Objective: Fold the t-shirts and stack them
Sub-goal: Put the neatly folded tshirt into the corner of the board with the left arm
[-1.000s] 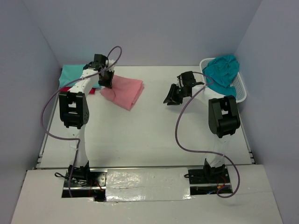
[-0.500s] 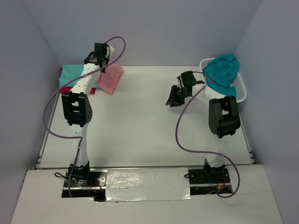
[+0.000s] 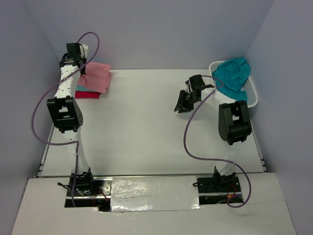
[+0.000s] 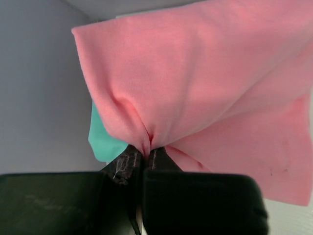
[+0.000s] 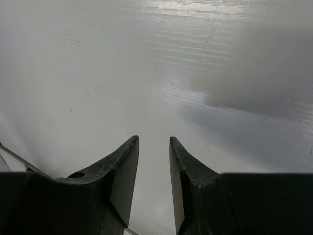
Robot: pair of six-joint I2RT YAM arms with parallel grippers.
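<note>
The folded salmon pink t-shirt (image 3: 96, 77) lies on the stack at the back left corner, over the mint-teal t-shirt (image 3: 81, 88) and the crimson red t-shirt (image 3: 88, 95). My left gripper (image 3: 82, 68) is shut on the pink shirt's left edge. In the left wrist view the pink cloth (image 4: 205, 88) bunches into the pinched jaws of the left gripper (image 4: 149, 149), with mint-teal cloth (image 4: 102, 142) beneath. The darker teal-blue t-shirt (image 3: 233, 72) is heaped in the basket. My right gripper (image 3: 183, 103) (image 5: 154, 142) hangs open over bare table, holding nothing.
The white lattice basket (image 3: 252, 93) stands at the back right, against the right wall. Grey walls close in the table's left, back and right sides. The white tabletop (image 3: 146, 132) stretches between the two arms.
My left gripper has carried the pink shirt left and back, from the table onto the mint-teal and red shirts in the corner. The right arm has stayed put.
</note>
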